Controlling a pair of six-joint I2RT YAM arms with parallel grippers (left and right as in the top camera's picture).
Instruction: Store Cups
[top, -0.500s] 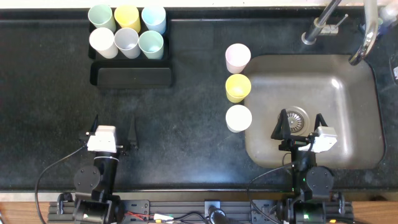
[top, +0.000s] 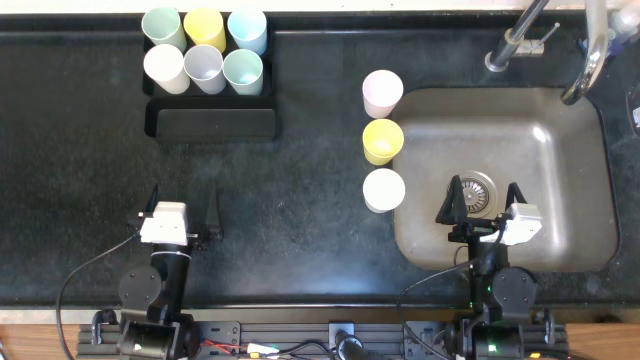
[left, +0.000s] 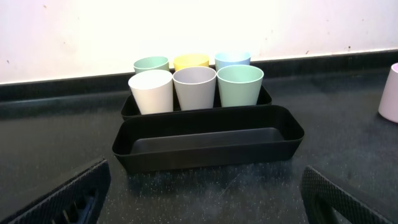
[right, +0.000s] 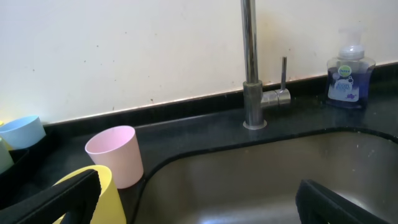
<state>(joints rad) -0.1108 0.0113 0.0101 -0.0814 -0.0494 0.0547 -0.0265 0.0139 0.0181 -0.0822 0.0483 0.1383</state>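
Three loose cups stand in a line on the counter left of the sink: a pink cup, a yellow cup and a white cup. A black tray at the back left holds several cups. In front of it lies an empty black tray. My left gripper is open near the front edge, facing the trays. My right gripper is open over the sink, holding nothing.
The steel sink fills the right side, with a drain near my right gripper. A tap stands behind it and a soap bottle at the back. Dark counter lies between the arms.
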